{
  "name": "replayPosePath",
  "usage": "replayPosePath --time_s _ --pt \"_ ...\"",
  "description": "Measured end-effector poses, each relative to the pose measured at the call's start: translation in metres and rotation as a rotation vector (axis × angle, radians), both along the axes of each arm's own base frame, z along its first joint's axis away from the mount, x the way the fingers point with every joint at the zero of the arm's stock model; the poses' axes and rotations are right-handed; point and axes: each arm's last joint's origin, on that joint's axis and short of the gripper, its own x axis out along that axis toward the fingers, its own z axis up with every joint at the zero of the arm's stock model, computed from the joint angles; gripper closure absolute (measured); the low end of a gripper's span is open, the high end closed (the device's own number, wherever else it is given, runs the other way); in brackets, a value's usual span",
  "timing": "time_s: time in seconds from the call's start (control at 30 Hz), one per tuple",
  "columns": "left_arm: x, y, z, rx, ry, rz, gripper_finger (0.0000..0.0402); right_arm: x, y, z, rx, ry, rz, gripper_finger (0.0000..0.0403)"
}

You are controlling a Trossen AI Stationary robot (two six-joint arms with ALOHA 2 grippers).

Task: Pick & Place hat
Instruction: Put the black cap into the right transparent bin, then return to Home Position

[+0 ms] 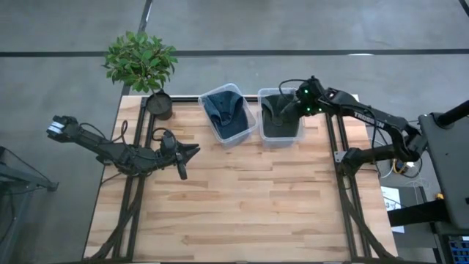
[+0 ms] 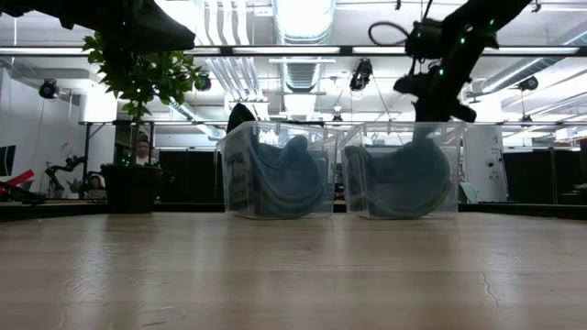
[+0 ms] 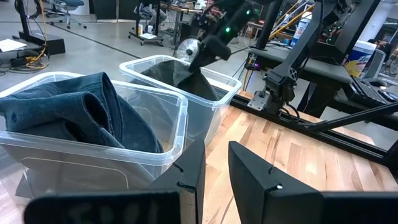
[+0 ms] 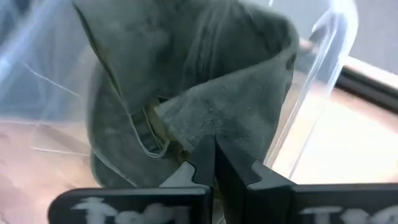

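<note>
Two clear bins stand side by side at the table's far edge. The left bin (image 1: 248, 126) holds a blue denim hat (image 1: 226, 108), also seen in the left wrist view (image 3: 81, 115). The right bin (image 1: 282, 139) holds a dark grey hat (image 1: 277, 114) (image 4: 205, 74). My right gripper (image 1: 293, 105) (image 4: 213, 140) hangs over the right bin, shut on the grey hat. My left gripper (image 1: 189, 158) (image 3: 216, 149) waits open above the table's left middle, pointing toward the bins. My right gripper pinches the grey hat's crown edge between its two fingers, coming from above and from the table's right. The pinched part is drawn up toward the fingers (image 2: 426, 137), while the hat's lower part (image 2: 404, 183) still sits inside the right bin.
A potted plant (image 1: 141, 62) stands at the table's far left corner, its pot (image 1: 159, 104) beside the left bin. The bins' clear walls (image 4: 323, 68) rise around the hats. Bare wood (image 1: 249, 198) spreads over the near half of the table.
</note>
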Motion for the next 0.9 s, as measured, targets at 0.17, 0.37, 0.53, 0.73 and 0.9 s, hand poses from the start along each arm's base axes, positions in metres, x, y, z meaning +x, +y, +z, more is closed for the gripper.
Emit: replayPosePath --time_s 0.17,0.37,0.53,0.73,0.9 --pt "0.0 0.0 0.0 0.0 0.002 -0.001 0.0338 -0.006 0.006 0.037 -0.087 -0.035 0.016 0.0394" --pt "0.0 0.0 -0.001 0.002 0.009 0.0 0.0338 -0.011 0.031 0.089 -0.19 -0.114 0.158 0.0394" --pt "0.0 0.0 -0.001 0.021 0.02 -0.002 0.0338 -0.016 0.066 0.124 -0.232 -0.274 0.34 0.0394" --pt "-0.002 0.001 0.0 0.05 0.028 -0.006 0.0338 -0.036 0.11 0.142 -0.284 -0.396 0.528 0.0394" --pt "-0.009 0.004 0.007 0.076 0.001 -0.009 0.0338 -0.058 0.132 0.14 -0.319 -0.454 0.568 0.0394"
